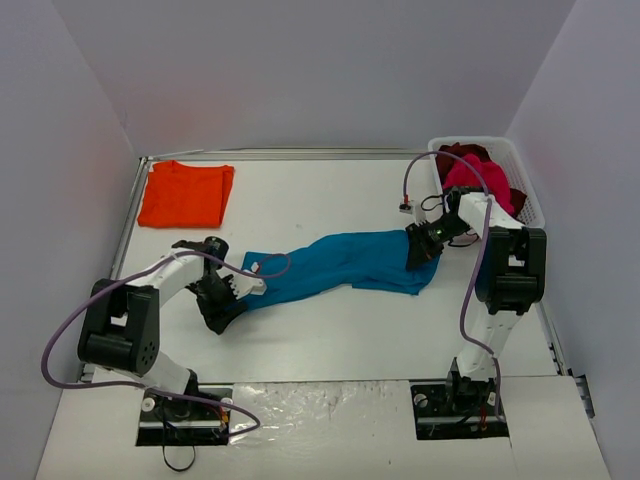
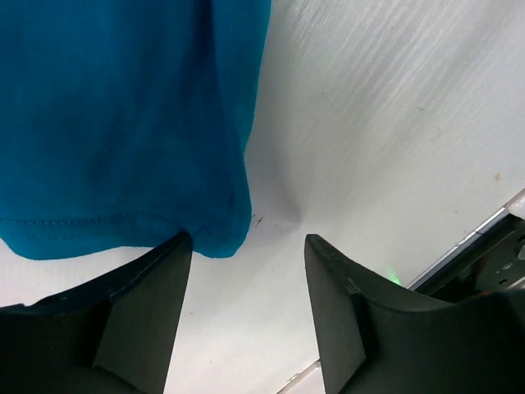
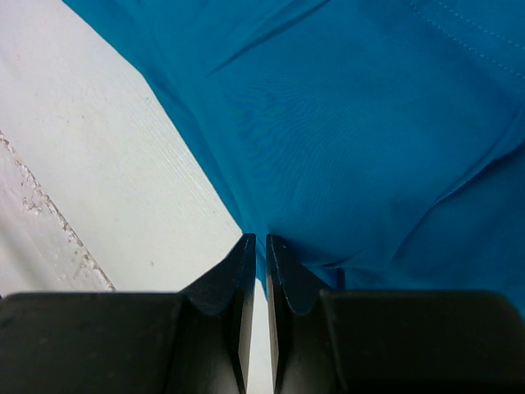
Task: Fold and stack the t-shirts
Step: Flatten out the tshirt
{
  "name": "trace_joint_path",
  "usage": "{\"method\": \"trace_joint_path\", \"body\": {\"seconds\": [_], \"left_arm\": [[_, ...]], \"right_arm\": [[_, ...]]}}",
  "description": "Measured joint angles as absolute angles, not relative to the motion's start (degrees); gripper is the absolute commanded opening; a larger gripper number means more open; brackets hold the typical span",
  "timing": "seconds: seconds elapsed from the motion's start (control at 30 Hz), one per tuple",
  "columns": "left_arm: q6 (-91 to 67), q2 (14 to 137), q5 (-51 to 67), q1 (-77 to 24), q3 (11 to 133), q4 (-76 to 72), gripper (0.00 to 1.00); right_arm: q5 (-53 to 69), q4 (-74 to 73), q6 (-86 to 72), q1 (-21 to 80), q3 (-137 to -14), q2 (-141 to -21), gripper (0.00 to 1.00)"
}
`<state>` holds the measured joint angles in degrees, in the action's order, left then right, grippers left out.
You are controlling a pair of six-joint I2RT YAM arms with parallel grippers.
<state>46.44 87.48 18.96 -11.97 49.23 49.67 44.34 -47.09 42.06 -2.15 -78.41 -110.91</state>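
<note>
I count four t-shirts, all soft plain cloth, each a single colour. The teal-blue t-shirt (image 1: 350,262) lies mid-counter, pulled out into a long, wrinkled band between the two arms, with a stitched hem showing at its left end. The orange t-shirt (image 1: 185,193) sits folded into a neat flat rectangle at the far left corner of the counter (image 1: 330,340), well apart from the teal one. The other two are heaped in the one white plastic slotted basket (image 1: 527,190) at the far right: the pink t-shirt (image 1: 470,178) bunched on top and the dark red t-shirt (image 1: 462,152) crumpled around it.

The counter is white, matte and faintly scuffed.

The left fingers (image 2: 160,287), dark and wedge-shaped, are spread wide. The hem corner of the teal shirt lies just at one tip, with bare counter in the gap. The right fingers (image 3: 234,283) are pressed almost together, pinching a gather of the teal cloth at its right end, where the creases fan out from the tips.
</note>
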Motion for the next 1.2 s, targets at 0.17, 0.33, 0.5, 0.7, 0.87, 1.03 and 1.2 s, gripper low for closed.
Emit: {"method": "trace_joint_path", "body": {"seconds": [0.17, 0.33, 0.5, 0.7, 0.87, 1.03, 1.2], "left_arm": [[45.6, 86.5, 16.6, -13.6, 48.0, 48.1, 0.51], [43.3, 85.8, 11.7, -16.7, 46.6, 45.3, 0.45], [40.9, 84.9, 7.3, -18.7, 45.1, 42.4, 0.44], [39.0, 85.0, 4.4, -19.2, 44.8, 41.3, 0.29], [38.4, 85.8, 2.2, -19.5, 45.2, 40.6, 0.02], [38.3, 86.1, 1.1, -19.5, 45.3, 40.1, 0.02], [37.9, 87.5, 1.7, -19.5, 47.1, 41.1, 0.03]], "right_arm": [[44.3, -47.0, 42.0, -2.2, -78.4, -110.9, 0.07], [44.3, -46.9, 41.8, -2.2, -78.4, -110.9, 0.07], [44.2, -46.8, 41.6, -2.2, -78.4, -110.9, 0.08], [43.9, -46.5, 41.4, -2.2, -78.4, -110.9, 0.07], [43.9, -46.4, 41.4, -2.2, -78.4, -110.9, 0.07], [43.9, -46.3, 41.4, -2.2, -78.4, -110.9, 0.12], [43.7, -46.5, 40.2, -2.2, -79.1, -110.9, 0.19]]}}
